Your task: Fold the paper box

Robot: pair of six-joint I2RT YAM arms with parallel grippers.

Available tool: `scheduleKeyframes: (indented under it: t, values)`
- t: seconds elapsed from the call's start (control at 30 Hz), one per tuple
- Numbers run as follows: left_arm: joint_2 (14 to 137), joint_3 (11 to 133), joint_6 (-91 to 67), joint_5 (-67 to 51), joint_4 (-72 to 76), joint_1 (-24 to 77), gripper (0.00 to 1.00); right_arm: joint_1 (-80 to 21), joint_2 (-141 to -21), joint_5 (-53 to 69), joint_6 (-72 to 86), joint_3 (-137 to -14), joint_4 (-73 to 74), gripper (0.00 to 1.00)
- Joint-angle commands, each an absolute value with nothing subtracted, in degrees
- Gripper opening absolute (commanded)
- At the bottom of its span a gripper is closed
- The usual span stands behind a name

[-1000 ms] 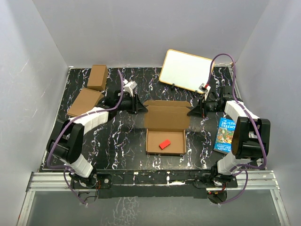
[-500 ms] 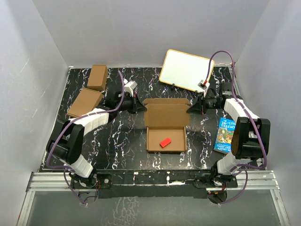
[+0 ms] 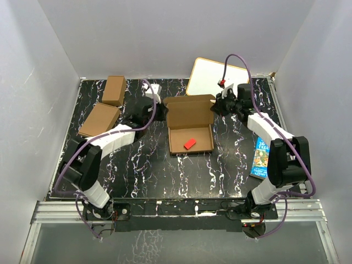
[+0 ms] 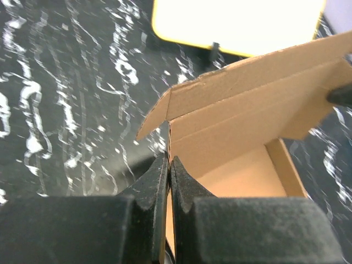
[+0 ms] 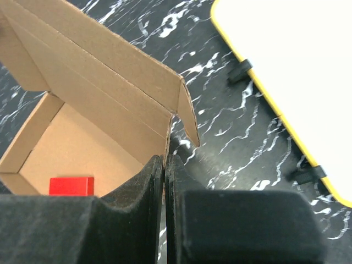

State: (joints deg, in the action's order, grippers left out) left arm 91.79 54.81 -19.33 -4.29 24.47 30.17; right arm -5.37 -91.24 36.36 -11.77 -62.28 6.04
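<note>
Brown corrugated cardboard, matte and creased along die-cut folds, forms the paper box (image 3: 201, 137), which sits toward the back middle of the glossy black, white-veined surface (image 3: 143, 165). It is a shallow rectangular tray with low walls. Its lid (image 3: 190, 111) is hinged along the far edge and rises steeply, with small angled ear flaps at each end. A flat red block (image 3: 189, 144) lies inside on the tray floor.

The left pincer (image 4: 169, 159) has its fingers pressed together on the thin cardboard edge at the box's left rear corner. The right pincer (image 5: 164, 159) is likewise clamped on the right rear corner edge. Behind it leans a smooth whiteboard (image 3: 206, 77) with a rounded yellow rim.

Compared with a second ago, the box lies farther back on the surface and closer to the whiteboard, the lid stands more upright, and the left fingers have closed.

The box's long axis runs left to right, its open side faces up, and its front wall faces the arm bases.
</note>
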Motion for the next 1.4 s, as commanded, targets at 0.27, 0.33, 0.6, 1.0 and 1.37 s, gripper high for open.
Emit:
scheduleKeyframes:
  t: [0.27,0.33,0.6,1.0,1.37]
  values:
    - [98.4,63.5,-16.7,31.0,26.4,43.1,0.00,-18.4,-86.3,5.8,5.2,-53.0,-22.3,0.08]
    - [98.6,61.6,-16.2,34.4,30.1,44.4,0.00,-19.5,-86.0,4.6,5.6,-50.5,-25.9,0.08]
    - [100.0,56.1,-12.1,41.3,43.8,48.3,0.00,-20.3,-85.1,2.2,7.5,-42.4,-38.0,0.08]
    - [96.4,46.6,-12.4,42.0,51.8,50.6,0.00,-20.9,-80.7,5.8,10.9,-37.0,-39.6,0.08]
    - [95.6,42.9,-12.7,45.8,53.7,54.8,0.00,-22.5,-77.2,5.8,11.7,-32.9,-36.7,0.08]
